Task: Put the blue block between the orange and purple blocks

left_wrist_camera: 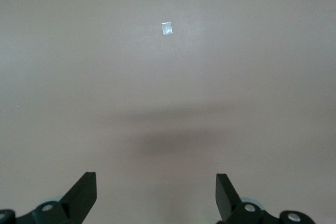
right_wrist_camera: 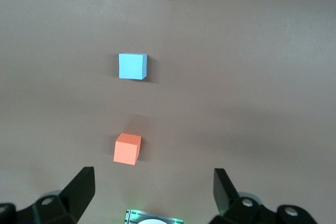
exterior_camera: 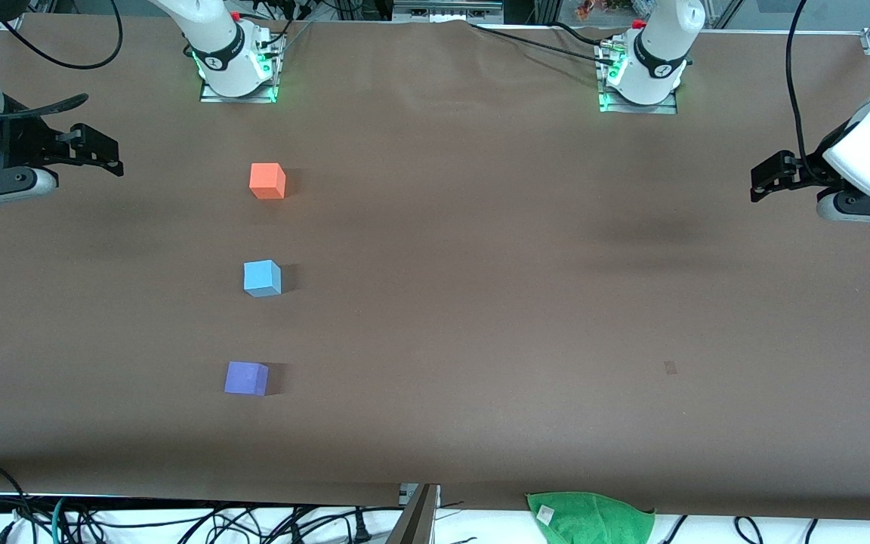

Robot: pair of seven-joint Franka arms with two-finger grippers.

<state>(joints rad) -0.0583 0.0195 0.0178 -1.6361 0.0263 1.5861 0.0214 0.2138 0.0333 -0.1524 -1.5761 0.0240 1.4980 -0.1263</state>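
A: On the brown bench [exterior_camera: 480,302], toward the right arm's end, three cubes lie in one line. The orange block [exterior_camera: 267,181] is the farthest from the front camera, the purple block [exterior_camera: 245,378] is the nearest, and the blue block [exterior_camera: 262,278] sits between the two, apart from both.

B: Does any cube touch another one?

A: No. There is bare bench between each pair. All three sit flat.

B: Where are the grippers?

A: The right gripper [exterior_camera: 99,155] hangs in the air over the right arm's end of the bench, at the edge, with its jaws spread wide and nothing between them. Its wrist view shows all three cubes, well away from its fingers [right_wrist_camera: 81,190]. The left gripper [exterior_camera: 767,177] hangs over the left arm's end, its jaws also spread and empty. In its wrist view only plain bench shows, with a small pale mark [left_wrist_camera: 167,28] on it.

B: Anything else?

A: A green cloth [exterior_camera: 593,517] lies at the bench edge nearest the front camera.
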